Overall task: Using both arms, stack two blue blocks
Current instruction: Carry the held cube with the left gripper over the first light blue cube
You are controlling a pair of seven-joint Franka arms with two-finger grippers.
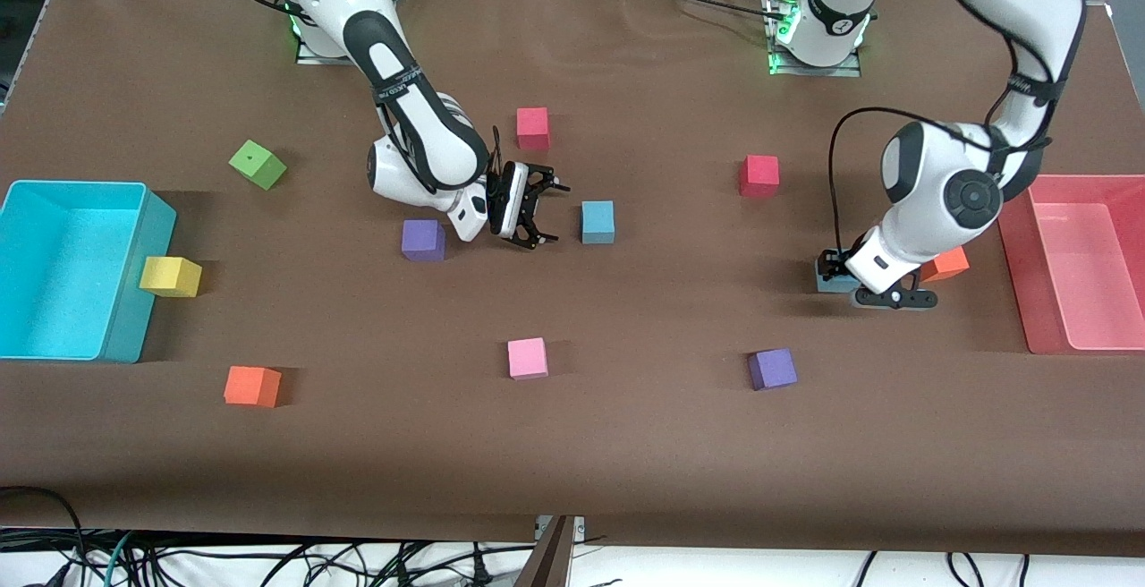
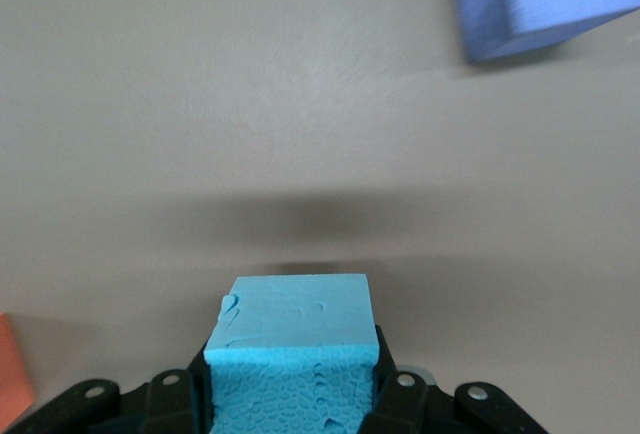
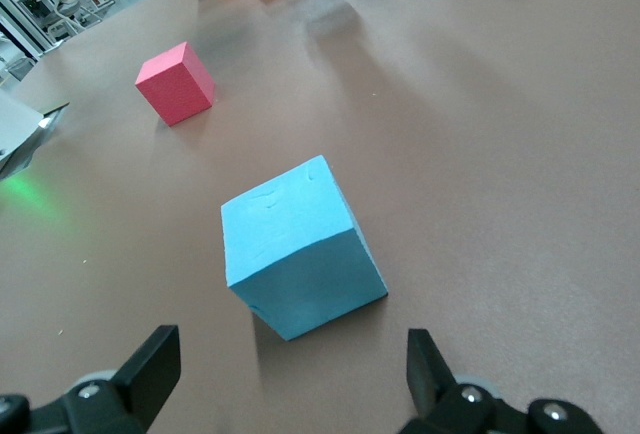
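Blue block (image 2: 292,354) in left tool (image 2: 290,394) – half hidden; right tool (image 1: 534,208) agape.

No text or label is clearly legible.

1. Left arm (image 1: 948,193): glossy white shell, black joint bands, round dark-grey joint cap, looped black cable.
2. Right arm (image 1: 420,131): white segments, black band with small lettering.
3. Grippers: black, two-fingered, visible screw heads.
4. Bases: green indicator lights.
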